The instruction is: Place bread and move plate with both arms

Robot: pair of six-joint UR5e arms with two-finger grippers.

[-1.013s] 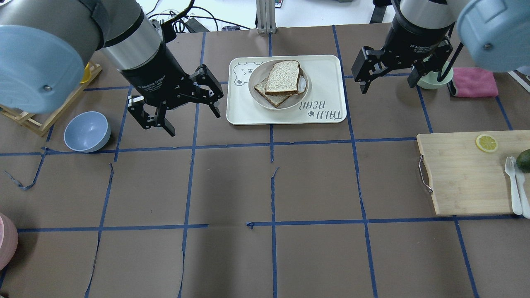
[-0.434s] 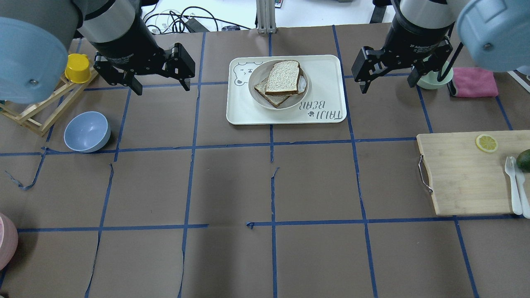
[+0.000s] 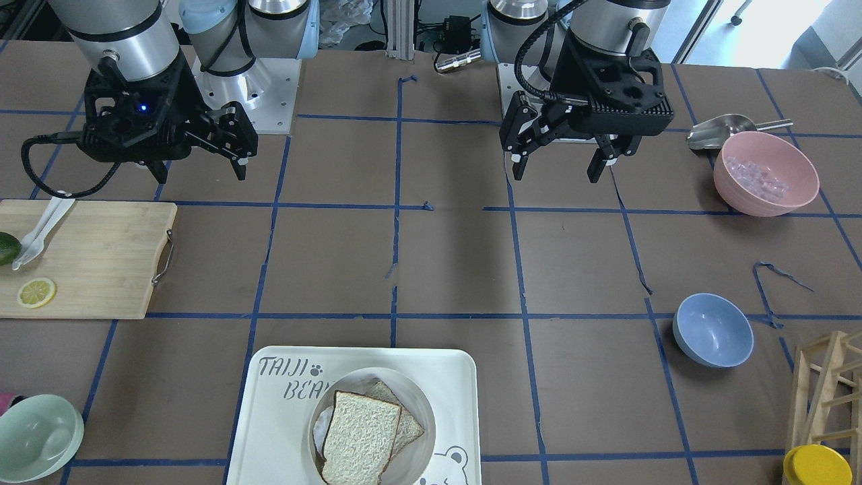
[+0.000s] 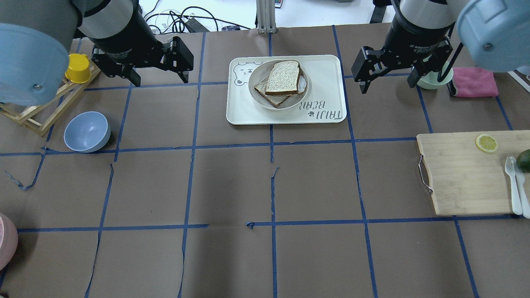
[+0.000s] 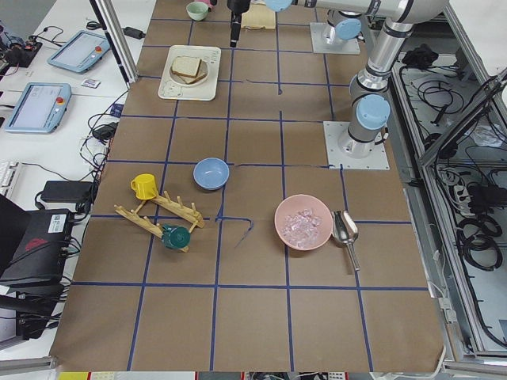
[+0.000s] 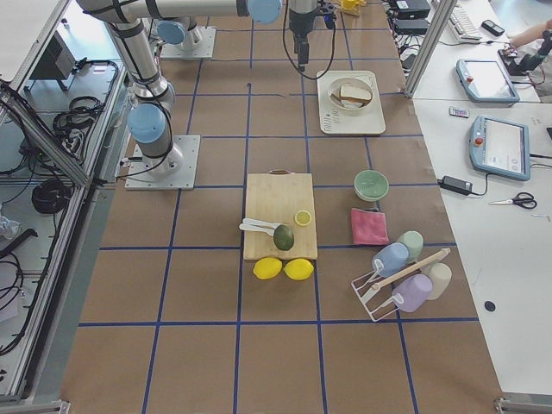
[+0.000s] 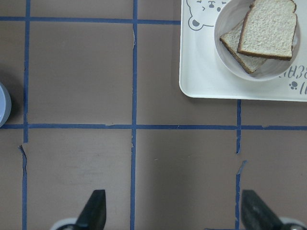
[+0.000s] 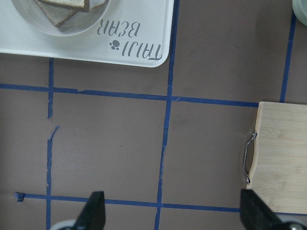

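Observation:
The bread [image 4: 283, 77] lies on top of a smaller slice and a fried egg on the round cream plate [image 4: 254, 74]. The plate sits on the white bear-print tray [image 4: 323, 70] at the far middle of the table. The bread [image 3: 357, 438] and plate [image 3: 421, 411] also show in the front view, and in the left wrist view, bread [image 7: 267, 26] on plate [image 7: 278, 69]. My left gripper [image 4: 159, 79] hangs open and empty left of the tray. My right gripper [image 4: 388, 85] hangs open and empty right of it. Both are high above the table [image 3: 555, 174] [image 3: 202, 175].
A blue bowl [image 4: 87, 131] sits at the left, a yellow cup [image 4: 78, 68] on a wooden rack behind it. A cutting board [image 4: 468, 174] with lemon slice, avocado and fork lies at the right. A green bowl [image 4: 430, 80] and pink cloth [image 4: 476, 82] are behind the right gripper.
My left gripper has moved away from the tray, to the left and toward the table's far side, and turned a little. The right arm, bread and plate have not moved.

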